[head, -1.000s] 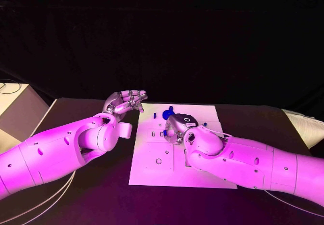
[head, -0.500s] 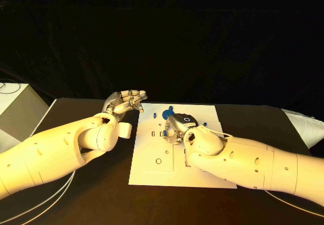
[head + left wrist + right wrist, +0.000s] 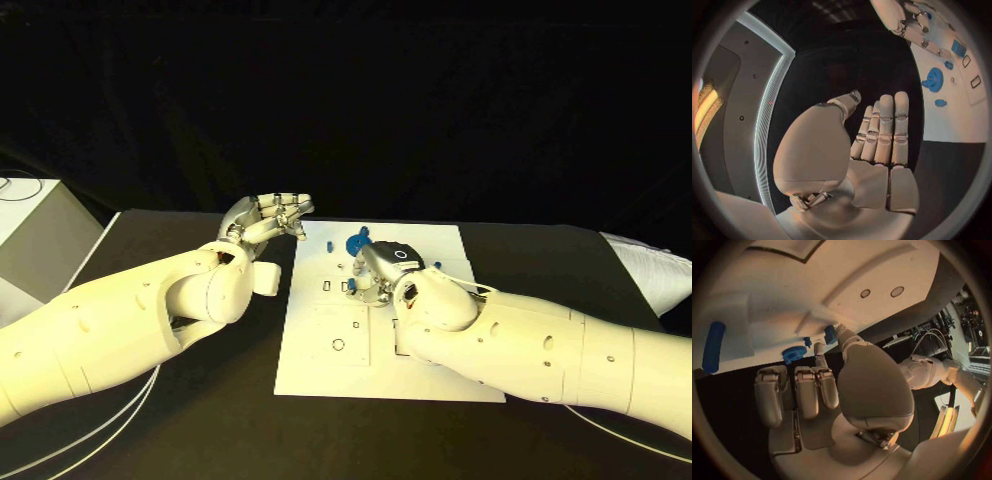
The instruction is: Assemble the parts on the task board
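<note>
The white task board lies in the middle of the black table. A blue gear and a small blue part sit near its far edge; the gear also appears in the left wrist view. My right hand hovers low over the board just in front of the gear. In the right wrist view its thumb and one finger pinch a small blue part beside the gear, with the other fingers folded. A blue peg lies on the board. My left hand is raised off the board's far left corner, fingers straight and together, holding nothing.
A pale box stands at the table's left edge. White cables run along the near left of the table. The board has empty slots and holes on its near half.
</note>
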Action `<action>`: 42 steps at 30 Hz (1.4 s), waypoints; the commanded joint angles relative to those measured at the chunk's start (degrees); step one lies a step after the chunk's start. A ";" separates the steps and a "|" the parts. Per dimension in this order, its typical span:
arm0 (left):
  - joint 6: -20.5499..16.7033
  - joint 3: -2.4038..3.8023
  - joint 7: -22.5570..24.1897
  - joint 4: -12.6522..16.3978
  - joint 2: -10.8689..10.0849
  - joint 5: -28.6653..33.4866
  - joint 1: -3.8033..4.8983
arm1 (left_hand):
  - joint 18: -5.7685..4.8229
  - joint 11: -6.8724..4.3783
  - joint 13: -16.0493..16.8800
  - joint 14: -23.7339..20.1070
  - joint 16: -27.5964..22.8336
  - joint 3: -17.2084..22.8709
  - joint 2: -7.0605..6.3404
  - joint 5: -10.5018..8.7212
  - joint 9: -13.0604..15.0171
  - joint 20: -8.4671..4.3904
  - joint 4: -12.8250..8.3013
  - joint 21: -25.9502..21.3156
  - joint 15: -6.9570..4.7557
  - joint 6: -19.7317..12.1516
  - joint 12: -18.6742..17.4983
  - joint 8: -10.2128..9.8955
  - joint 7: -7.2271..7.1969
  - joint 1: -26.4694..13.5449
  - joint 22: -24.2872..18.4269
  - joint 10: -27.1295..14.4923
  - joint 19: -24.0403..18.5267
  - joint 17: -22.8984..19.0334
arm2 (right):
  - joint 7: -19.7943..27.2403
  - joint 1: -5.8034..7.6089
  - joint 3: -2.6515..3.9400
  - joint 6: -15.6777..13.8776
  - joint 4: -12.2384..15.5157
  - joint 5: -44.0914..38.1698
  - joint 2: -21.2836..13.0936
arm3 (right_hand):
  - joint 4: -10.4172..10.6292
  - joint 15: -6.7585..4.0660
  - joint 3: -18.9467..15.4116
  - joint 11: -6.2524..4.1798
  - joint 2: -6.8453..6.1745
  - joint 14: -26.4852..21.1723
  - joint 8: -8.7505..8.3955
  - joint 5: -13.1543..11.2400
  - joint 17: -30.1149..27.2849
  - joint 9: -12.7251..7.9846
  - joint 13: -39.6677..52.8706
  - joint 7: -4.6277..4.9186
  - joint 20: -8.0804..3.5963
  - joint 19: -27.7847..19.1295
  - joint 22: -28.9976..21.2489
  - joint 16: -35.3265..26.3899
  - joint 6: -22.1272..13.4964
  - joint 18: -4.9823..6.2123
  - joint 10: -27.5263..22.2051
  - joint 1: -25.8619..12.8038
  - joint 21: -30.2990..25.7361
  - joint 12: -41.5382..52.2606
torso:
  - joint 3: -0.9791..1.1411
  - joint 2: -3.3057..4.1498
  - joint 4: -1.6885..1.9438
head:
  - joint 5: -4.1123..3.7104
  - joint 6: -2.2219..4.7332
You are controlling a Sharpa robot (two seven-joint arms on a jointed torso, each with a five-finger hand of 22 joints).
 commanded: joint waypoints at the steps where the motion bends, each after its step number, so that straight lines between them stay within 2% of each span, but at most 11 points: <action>1: 0.96 0.03 0.27 0.10 0.09 -0.25 0.02 | 0.85 0.02 0.08 -0.33 0.21 -0.13 0.09 0.13 0.08 0.03 -0.08 0.36 0.05 -0.29 0.20 0.37 0.00 -0.62 0.05 -0.30 -0.34 -0.05 | 0.64 -0.05 -0.01 -0.56 -0.26 -0.22 0.21 | 0.03 0.23 -0.36 0.39 0.18 5.03 0.10 -0.17 10.17 -0.05 14.31 -0.14 0.43 5.07 13.72 -0.32 -0.35 -0.36 5.30 0.77 -0.26 -0.34 | -0.03 0.05 0.05 | -0.01 -0.04; 17: 1.03 0.03 0.24 -0.02 0.22 -0.26 0.01 | 0.85 0.02 0.08 -0.33 0.21 -0.13 0.09 0.13 0.08 0.03 -0.08 0.36 0.05 -0.29 0.20 0.37 0.00 -0.62 0.05 -0.30 -0.34 -0.05 | 0.84 -0.16 -0.01 -0.63 -0.92 -0.04 0.81 | 0.78 0.20 -0.84 0.34 0.48 5.03 0.31 0.21 10.16 0.00 14.32 -0.21 0.40 5.08 13.73 -0.33 -0.09 -0.37 5.32 1.29 -0.26 -0.33 | -0.07 0.07 -0.06 | -0.01 -0.26; 27: 1.07 0.03 0.22 -0.10 0.27 -0.26 0.00 | 0.85 0.02 0.08 -0.33 0.21 -0.13 0.09 0.13 0.08 0.03 -0.08 0.36 0.05 -0.29 0.20 0.37 0.00 -0.62 0.05 -0.30 -0.34 -0.05 | 0.86 -0.23 -0.01 -0.66 -1.31 0.01 1.10 | 1.10 0.18 -1.00 0.32 0.60 5.02 0.38 0.40 10.13 0.02 14.34 -0.24 0.38 5.09 13.75 -0.34 -0.01 -0.37 5.33 1.40 -0.24 -0.31 | 0.01 0.02 0.05 | -0.06 -0.36; 34: 1.12 0.03 0.19 -0.11 0.29 -0.26 -0.01 | 0.85 0.02 0.08 -0.33 0.21 -0.13 0.09 0.13 0.08 0.03 -0.08 0.36 0.05 -0.29 0.20 0.37 0.00 -0.62 0.05 -0.30 -0.34 -0.05 | 0.92 -0.26 -0.01 -1.08 -1.53 0.01 1.36 | 1.45 0.15 -1.13 0.29 0.75 5.02 0.45 0.59 10.13 0.03 14.36 -0.27 0.37 5.06 13.71 -0.34 0.07 -0.36 5.36 1.54 -0.29 -0.27 | 0.00 0.04 -0.02 | -0.07 -0.24; 42: 1.15 0.03 0.18 -0.11 0.32 -0.26 -0.01 | 0.85 0.02 0.08 -0.33 0.21 -0.13 0.09 0.13 0.08 0.03 -0.08 0.36 0.05 -0.29 0.20 0.37 0.00 -0.62 0.05 -0.30 -0.34 -0.05 | 1.08 -0.29 -0.01 -1.28 -1.65 0.06 1.55 | 1.62 0.14 -1.22 0.28 0.78 5.01 0.48 0.61 10.09 0.04 14.32 -0.28 0.36 5.05 13.68 -0.36 0.11 -0.35 5.32 1.56 -0.32 -0.33 | -0.01 0.02 0.08 | -0.12 -0.31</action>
